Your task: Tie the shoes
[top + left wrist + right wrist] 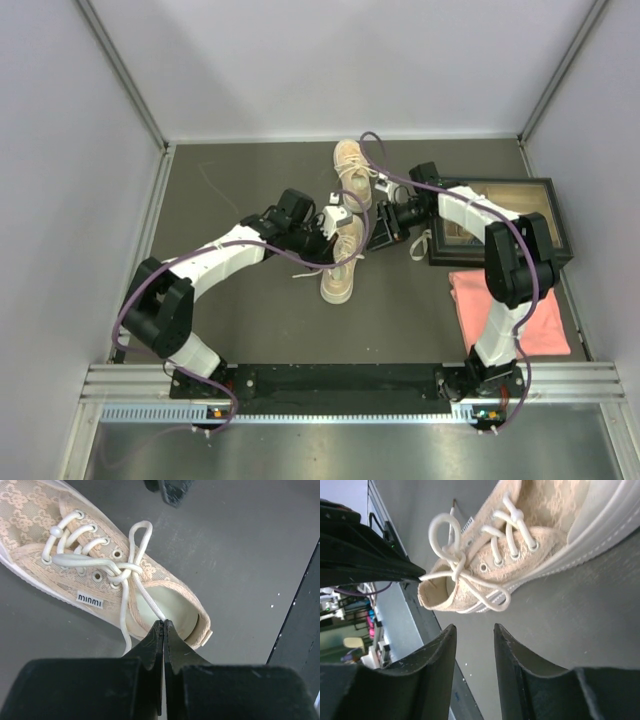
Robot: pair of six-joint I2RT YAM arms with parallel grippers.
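Two beige lace shoes lie mid-table: the near shoe and the far shoe. In the left wrist view the near shoe has a knot with a white lace running from it into my left gripper, which is shut on that lace above the heel opening. In the top view my left gripper sits at the shoe's heel end. My right gripper is open with nothing between its fingers, just off the shoe and its bow loops; from above, my right gripper is on the shoe's right.
A black-framed tray lies at the right with a pink cloth in front of it. A white strap loop sticks out at the tray's left edge. Metal rails border the mat on both sides.
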